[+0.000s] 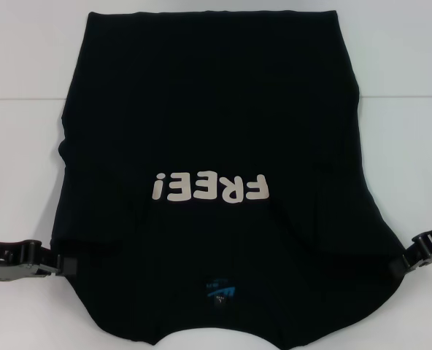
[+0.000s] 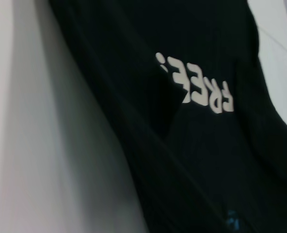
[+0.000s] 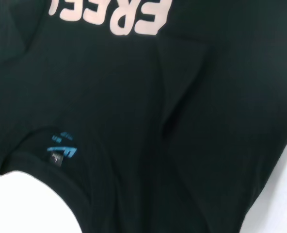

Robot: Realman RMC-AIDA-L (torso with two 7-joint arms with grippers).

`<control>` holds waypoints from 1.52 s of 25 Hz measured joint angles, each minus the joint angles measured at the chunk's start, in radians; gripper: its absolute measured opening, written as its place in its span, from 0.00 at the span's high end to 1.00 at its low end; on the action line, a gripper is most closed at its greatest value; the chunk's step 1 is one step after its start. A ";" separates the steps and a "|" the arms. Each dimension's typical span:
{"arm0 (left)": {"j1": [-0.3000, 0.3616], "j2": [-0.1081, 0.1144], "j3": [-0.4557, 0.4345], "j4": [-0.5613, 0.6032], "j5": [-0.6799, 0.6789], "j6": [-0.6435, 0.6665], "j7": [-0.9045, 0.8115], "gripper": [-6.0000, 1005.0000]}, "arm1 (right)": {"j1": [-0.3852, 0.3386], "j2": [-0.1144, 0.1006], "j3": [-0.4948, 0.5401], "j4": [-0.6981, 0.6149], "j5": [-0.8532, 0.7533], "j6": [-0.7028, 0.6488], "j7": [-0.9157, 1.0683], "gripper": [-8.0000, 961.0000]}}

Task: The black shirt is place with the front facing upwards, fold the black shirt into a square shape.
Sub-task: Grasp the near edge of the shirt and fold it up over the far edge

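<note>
1. The black shirt [image 1: 216, 146] is soft matte cloth, spread front-up across the white table [image 1: 26, 109], white "FREE!" lettering [image 1: 210, 188] reading upside down, collar at the near edge.
2. Shallow creases run beside the lettering.
3. The left gripper [image 1: 59, 264] meets the shirt's left side, holding it.
4. The right gripper [image 1: 409, 257] meets its right side; likewise holding it.

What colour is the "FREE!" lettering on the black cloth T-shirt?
White. The "FREE!" lettering on the black cloth T-shirt shows best in the head view.
</note>
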 joint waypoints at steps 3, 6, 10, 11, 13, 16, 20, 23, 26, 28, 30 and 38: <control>-0.006 0.022 -0.001 -0.049 -0.014 0.008 -0.004 0.95 | 0.003 -0.004 -0.009 0.009 -0.007 -0.028 -0.029 0.94; -0.018 0.050 0.002 -0.111 -0.004 0.034 -0.009 0.95 | 0.003 -0.010 -0.020 0.011 -0.010 -0.064 -0.059 0.94; -0.028 0.072 0.009 -0.150 0.038 0.102 0.000 0.95 | 0.002 -0.018 -0.023 0.013 -0.027 -0.137 -0.120 0.94; -0.028 0.075 0.010 -0.151 0.058 0.133 0.003 0.95 | 0.000 -0.018 -0.025 0.014 -0.034 -0.164 -0.140 0.94; -0.028 0.079 0.011 -0.149 0.094 0.190 0.010 0.95 | -0.004 -0.019 -0.029 0.018 -0.042 -0.207 -0.178 0.93; -0.026 0.083 0.011 -0.152 0.160 0.264 0.017 0.95 | -0.006 -0.019 -0.038 0.034 -0.058 -0.266 -0.237 0.93; -0.032 0.084 0.034 -0.153 0.209 0.326 0.032 0.95 | 0.003 -0.012 -0.089 0.075 -0.113 -0.281 -0.274 0.93; -0.037 0.079 0.092 -0.154 0.235 0.333 0.044 0.95 | 0.009 0.006 -0.150 0.092 -0.125 -0.281 -0.285 0.93; -0.041 0.069 0.120 -0.152 0.240 0.331 0.067 0.95 | 0.011 0.028 -0.175 0.094 -0.125 -0.280 -0.288 0.93; -0.045 0.065 0.115 -0.152 0.232 0.330 0.078 0.95 | 0.009 0.036 -0.172 0.092 -0.124 -0.279 -0.288 0.93; -0.050 0.066 0.100 -0.154 0.218 0.330 0.089 0.95 | 0.004 0.035 -0.146 0.086 -0.101 -0.279 -0.290 0.93; -0.088 0.079 -0.088 -0.169 0.089 0.294 0.066 0.95 | 0.009 -0.012 0.174 0.097 0.010 -0.274 -0.274 0.93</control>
